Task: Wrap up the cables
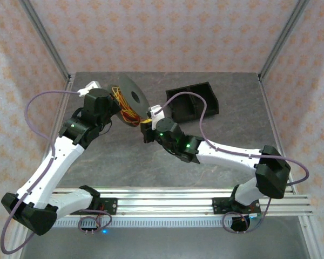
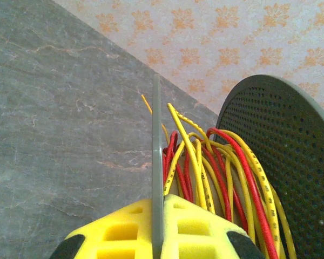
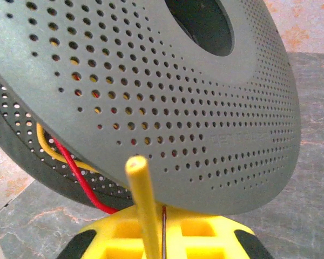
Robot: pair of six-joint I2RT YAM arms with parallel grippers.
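While both arms meet over the far-left part of the grey table (image 1: 221, 156), a black bin (image 1: 211, 100) sits off to their right, apart from everything else. Between the arms the dark grey perforated spool (image 1: 124, 86) is tilted up on edge. Loose red-orange and yellow loops of the cables (image 2: 248, 178) are bunched between its two discs. In the overhead view some spill out below the spool toward the right arm. At the spool, the left gripper (image 2: 157, 208) is clamped on the thin rim of one disc, a yellow pad on each side. The other disc stands just beyond the wires. Just under the spool's outer face, the right gripper (image 3: 156, 218) is pinched closed on one yellow cable. Its end pokes up between the pads. A thin dark wire runs beside it; can't tell if that one is gripped too.
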